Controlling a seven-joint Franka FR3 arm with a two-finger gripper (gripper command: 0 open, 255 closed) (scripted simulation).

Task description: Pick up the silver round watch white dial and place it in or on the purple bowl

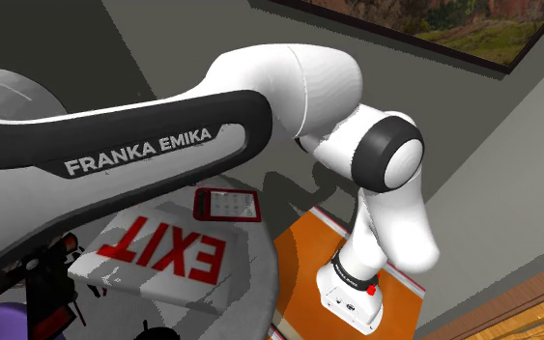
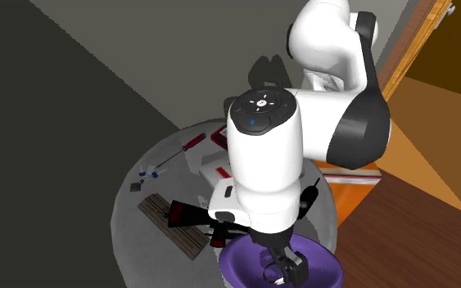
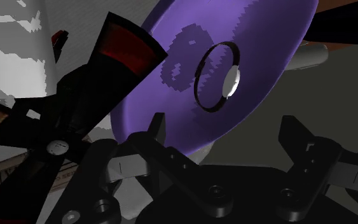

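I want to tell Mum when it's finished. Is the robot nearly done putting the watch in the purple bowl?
It looks nearly done. Done: the watch lies inside the purple bowl. In hand: nothing. The pincer is open over the bowl, with its fingers apart and not touching the watch. Left: probably just lifting the pincer away.

EXIT sign (image 1: 163, 253) beside red-framed panel (image 1: 227, 205)

The purple bowl (image 3: 266, 38) looks smooth and matt (the white arm (image 2: 261, 155) glossier), the newspaper printed.
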